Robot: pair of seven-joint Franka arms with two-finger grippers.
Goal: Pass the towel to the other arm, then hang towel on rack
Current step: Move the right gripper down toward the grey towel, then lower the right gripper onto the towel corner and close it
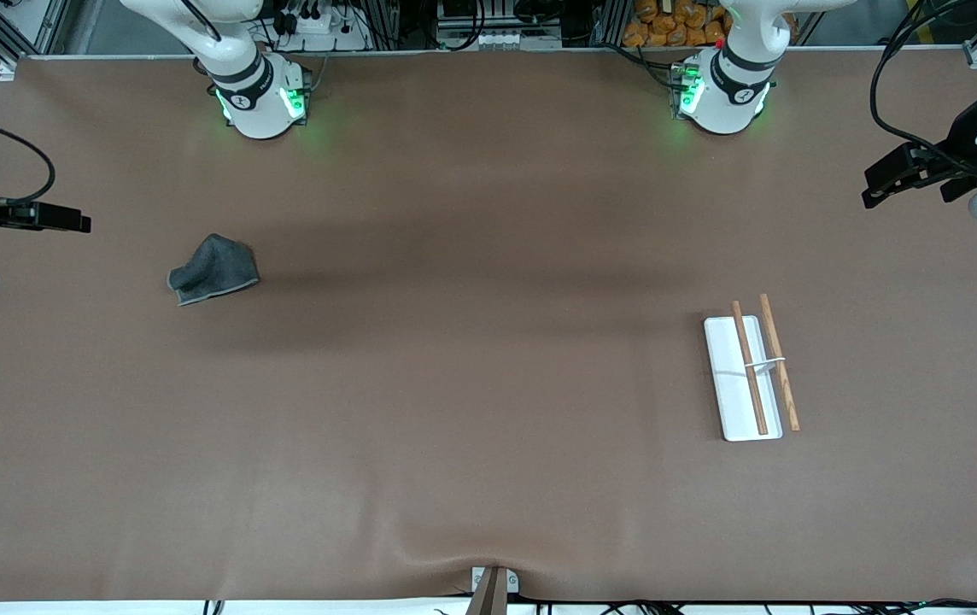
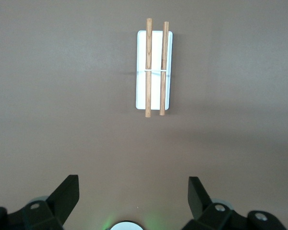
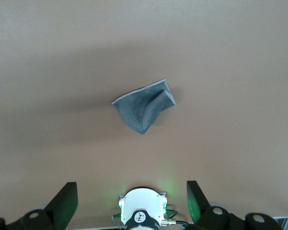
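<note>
Nothing begun — towel (image 1: 213, 268) lies crumpled, well apart from rack (image 1: 748, 373). Right gripper (image 3: 132, 199) and left gripper (image 2: 133, 194) hover, apparently high, jaws wide, empty. Next: right descends and pinches the towel.

dark grey towel (image 1: 213, 269), paler hem; white rack (image 1: 749, 376), brown rods.

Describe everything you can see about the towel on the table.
The towel is a small dark grey cloth with a paler hem, soft-looking, crumpled into a peaked heap rather than spread flat. It lies on the brown table toward the right arm's end, farther from the front camera than the rack. Nothing touches it.
</note>
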